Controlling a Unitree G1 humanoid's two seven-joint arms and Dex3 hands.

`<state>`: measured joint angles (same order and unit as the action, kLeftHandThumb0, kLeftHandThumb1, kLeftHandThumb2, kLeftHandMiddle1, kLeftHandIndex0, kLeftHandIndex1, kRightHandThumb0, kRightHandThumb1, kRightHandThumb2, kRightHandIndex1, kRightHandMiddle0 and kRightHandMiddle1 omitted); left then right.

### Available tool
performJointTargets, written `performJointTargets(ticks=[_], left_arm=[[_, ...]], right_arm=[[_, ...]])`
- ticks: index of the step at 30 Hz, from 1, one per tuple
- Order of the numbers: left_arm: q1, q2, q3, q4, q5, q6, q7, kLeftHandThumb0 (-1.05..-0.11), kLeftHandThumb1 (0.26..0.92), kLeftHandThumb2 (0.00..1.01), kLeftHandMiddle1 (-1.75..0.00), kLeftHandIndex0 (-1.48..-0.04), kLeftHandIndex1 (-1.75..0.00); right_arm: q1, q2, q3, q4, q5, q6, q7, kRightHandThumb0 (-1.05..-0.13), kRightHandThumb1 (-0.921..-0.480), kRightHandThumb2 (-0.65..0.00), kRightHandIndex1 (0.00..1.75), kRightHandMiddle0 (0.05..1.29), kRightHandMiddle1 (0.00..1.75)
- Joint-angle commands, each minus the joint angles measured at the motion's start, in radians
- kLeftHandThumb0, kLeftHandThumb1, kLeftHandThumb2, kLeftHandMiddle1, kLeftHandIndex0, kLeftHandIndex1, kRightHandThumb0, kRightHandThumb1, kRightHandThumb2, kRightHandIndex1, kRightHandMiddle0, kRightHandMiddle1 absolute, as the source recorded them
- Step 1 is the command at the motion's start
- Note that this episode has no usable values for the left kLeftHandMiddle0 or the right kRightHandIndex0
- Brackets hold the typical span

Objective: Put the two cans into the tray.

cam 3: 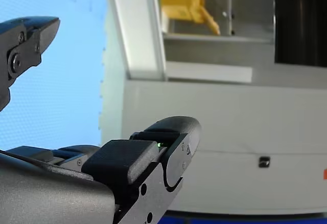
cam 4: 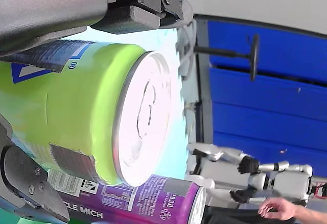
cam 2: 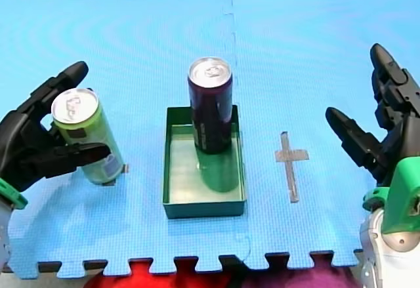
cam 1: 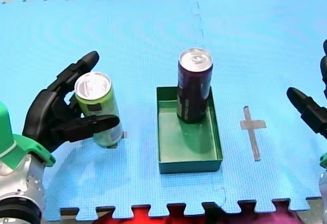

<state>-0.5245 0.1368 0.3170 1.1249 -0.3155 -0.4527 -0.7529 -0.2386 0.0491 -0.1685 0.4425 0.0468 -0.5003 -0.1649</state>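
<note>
The left hand (cam 1: 56, 114), at the lower left of the frame, is closed around the green can (cam 1: 99, 110). Its thumb crosses the front of the can's side and the other fingers wrap behind, so the can is pinched mid-body with its top free. The can leans slightly, top toward the left edge; I cannot tell whether its base touches the blue foam mat (cam 1: 153, 40) or has cleared it. In the second wrist view the same can sits between this hand's fingers, with the purple can's label just past it (a fair sign the palm faces the tray). A side grip like this suits carrying the can upright and setting it down on its base.

Right of the green can, at frame centre, the green tray (cam 1: 189, 166) lies with its long side running up the picture. The purple can (cam 1: 194, 86) stands upright in the tray's far end, leaving the near half bare, which looks like the place for the second can. One can is in, one to go.

The right hand (cam 2: 380, 130), at the right edge, holds nothing. A tape cross (cam 1: 252, 132) is stuck on the mat between it and the tray.
</note>
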Motion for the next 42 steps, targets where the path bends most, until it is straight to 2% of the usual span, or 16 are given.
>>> performJointTargets(ticks=[1,10,20,21,22,23,24,25,26,27,28,30,33,42], left_arm=[[-0.008,0.001,-0.002,0.001,0.003,0.004,0.001,-0.702,0.511,0.0,0.0,-0.26,0.0],[-0.008,-0.002,-0.003,0.002,-0.003,0.007,-0.014,-0.738,0.514,0.0,-0.01,-0.27,0.0],[-0.014,-0.001,-0.003,0.004,-0.006,0.01,-0.031,-0.77,0.519,0.0,-0.02,-0.3,-0.02],[-0.016,-0.002,-0.003,0.005,-0.007,0.008,-0.032,-0.771,0.52,0.0,-0.03,-0.37,-0.04],[-0.017,-0.003,-0.001,0.005,-0.007,0.005,-0.031,-0.702,0.572,0.01,-0.08,-0.66,-0.06],[-0.015,-0.006,-0.001,0.002,-0.004,-0.008,-0.019,-0.586,0.605,0.01,-0.12,-0.86,-0.07],[-0.009,-0.012,-0.007,-0.003,0.018,-0.053,0.038,-0.5,0.639,0.01,-0.28,-1.1,-0.11],[-0.001,-0.017,-0.015,-0.008,0.051,-0.104,0.116,-0.468,0.653,0.0,-0.69,-1.2,-0.17],[0.007,-0.025,-0.024,-0.012,0.085,-0.151,0.199,-0.438,0.661,0.0,-1.07,-1.23,-0.27],[0.014,-0.036,-0.028,-0.018,0.103,-0.179,0.257,-0.284,0.664,0.02,-1.47,-0.93,-1.03],[0.018,-0.046,-0.028,-0.023,0.108,-0.189,0.284,-0.212,0.669,0.02,-1.6,-0.76,-1.38],[0.023,-0.056,-0.027,-0.032,0.105,-0.185,0.297,-0.13,0.695,0.03,-1.72,-0.58,-1.67],[0.026,-0.05,-0.044,-0.035,0.134,-0.188,0.338,-0.115,0.722,0.05,-1.74,-0.53,-1.74],[0.037,-0.042,-0.077,-0.059,0.162,-0.181,0.395,-0.141,0.735,0.06,-1.75,-0.52,-1.75]], right_arm=[[0.001,-0.002,0.0,-0.005,-0.002,0.002,-0.003,-0.378,-0.703,0.0,0.0,0.62,0.0],[0.008,0.0,0.001,-0.015,-0.004,0.001,-0.004,-0.375,-0.706,-0.001,0.0,0.61,0.0],[0.005,0.004,-0.003,-0.014,0.01,0.003,0.0,-0.349,-0.706,0.0,0.0,0.61,0.0],[0.006,0.004,-0.004,-0.015,0.011,0.004,0.001,-0.347,-0.706,0.0,0.0,0.61,0.0],[0.006,0.005,-0.004,-0.015,0.012,0.004,0.002,-0.344,-0.706,0.0,0.0,0.61,0.0],[0.007,0.005,-0.004,-0.017,0.013,0.004,0.002,-0.342,-0.706,0.0,0.0,0.61,0.0],[0.007,0.005,-0.004,-0.018,0.014,0.004,0.003,-0.34,-0.706,0.0,0.0,0.61,0.0],[0.008,0.005,-0.004,-0.018,0.014,0.004,0.003,-0.338,-0.705,0.0,0.0,0.61,0.0],[0.008,0.005,-0.004,-0.018,0.014,0.004,0.004,-0.336,-0.705,0.0,0.0,0.61,0.0],[0.008,0.005,-0.005,-0.019,0.014,0.004,0.003,-0.335,-0.706,0.0,0.0,0.61,0.0],[0.009,0.004,-0.005,-0.02,0.013,0.004,0.003,-0.335,-0.706,0.0,0.0,0.61,0.0],[0.01,0.004,-0.005,-0.021,0.012,0.005,0.002,-0.336,-0.706,0.0,0.0,0.61,0.0],[0.011,0.004,-0.005,-0.024,0.013,0.007,0.003,-0.332,-0.706,0.0,0.0,0.61,0.0],[0.013,0.004,-0.006,-0.034,0.009,0.015,0.0,-0.321,-0.707,0.0,0.0,0.61,0.0]])
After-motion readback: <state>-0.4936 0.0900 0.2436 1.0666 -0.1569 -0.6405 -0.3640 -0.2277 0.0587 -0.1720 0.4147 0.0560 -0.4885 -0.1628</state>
